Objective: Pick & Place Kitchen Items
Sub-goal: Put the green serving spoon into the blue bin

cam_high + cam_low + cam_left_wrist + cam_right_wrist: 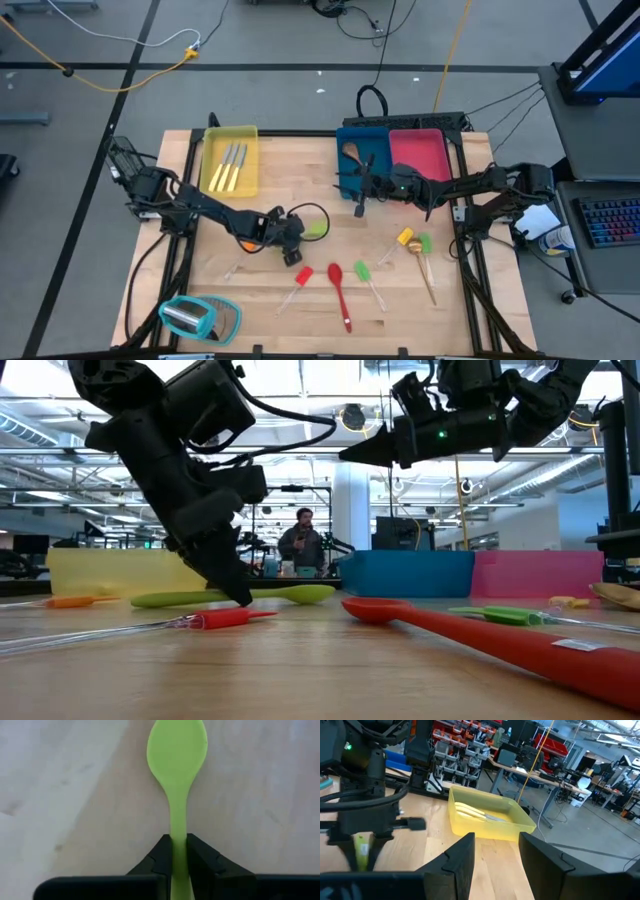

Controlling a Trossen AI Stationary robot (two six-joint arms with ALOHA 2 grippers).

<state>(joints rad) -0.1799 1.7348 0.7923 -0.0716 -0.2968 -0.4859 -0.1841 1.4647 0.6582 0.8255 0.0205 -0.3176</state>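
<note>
Left gripper [179, 851] pinches the handle of the flat lime-green plastic spoon [177, 755], which lies on the pale wooden table [250, 300] at centre of the high view; low grip suits a lift. Right gripper [358, 208] hovers with jaws apart, empty, beside the blue rectangular tray [352, 170], waiting.

arms [210, 208]: matte black | cables: black loops | pincer [179, 857] fingers: angular

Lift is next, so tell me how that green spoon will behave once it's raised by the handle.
Held by the left gripper on its slim handle, the green spoon will probably droop or swing bowl-down, since the broad bowl sits well beyond the fingers. It looks thin and plastic-like: likely light, maybe slightly bendy. Its smooth surface could slip or twist.
</note>
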